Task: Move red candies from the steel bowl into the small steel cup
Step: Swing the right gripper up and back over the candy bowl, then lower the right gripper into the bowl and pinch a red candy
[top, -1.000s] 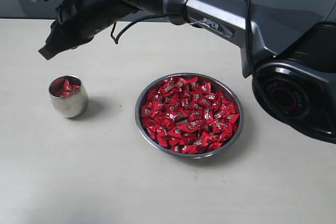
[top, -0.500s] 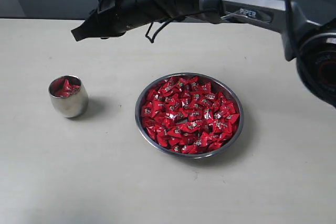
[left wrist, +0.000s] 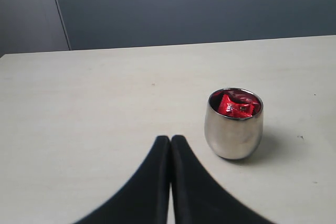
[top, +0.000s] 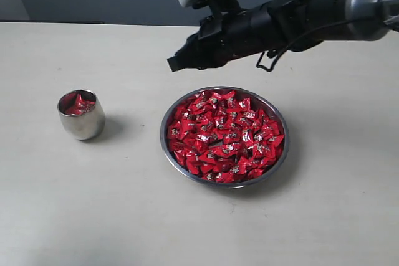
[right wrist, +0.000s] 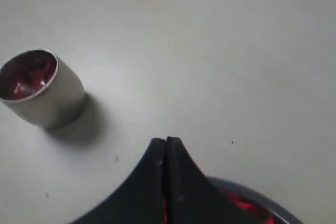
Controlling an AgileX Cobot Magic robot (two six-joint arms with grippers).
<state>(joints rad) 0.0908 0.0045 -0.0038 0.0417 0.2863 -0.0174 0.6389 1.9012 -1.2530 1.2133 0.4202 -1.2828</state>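
A wide shallow steel bowl (top: 163, 130) sits on the pale tabletop (top: 93, 216) a little right of the middle of the exterior view, heaped across its whole floor with red foil-wrapped candies (top: 224, 135) whose twisted ends and small silver-white marks catch the light. To its left and well apart from it, a small rounded steel cup (top: 81, 123) stands upright, and a few of the same candies show inside it close to the rim. The right gripper (top: 173, 63), black and carried by a dark arm (top: 293, 14) that reaches in from the upper right, hovers above the tabletop just past the bowl's far rim. Its two fingers are pressed together with nothing visible between them. In the right wrist view its tips lie over bare tabletop just beyond the bowl, with the cup off to one side. The left gripper (left wrist: 169, 140) appears only in the left wrist view. Its fingers are likewise pressed flat against each other and hold nothing, and the cup stands near it on the tabletop without touching it.
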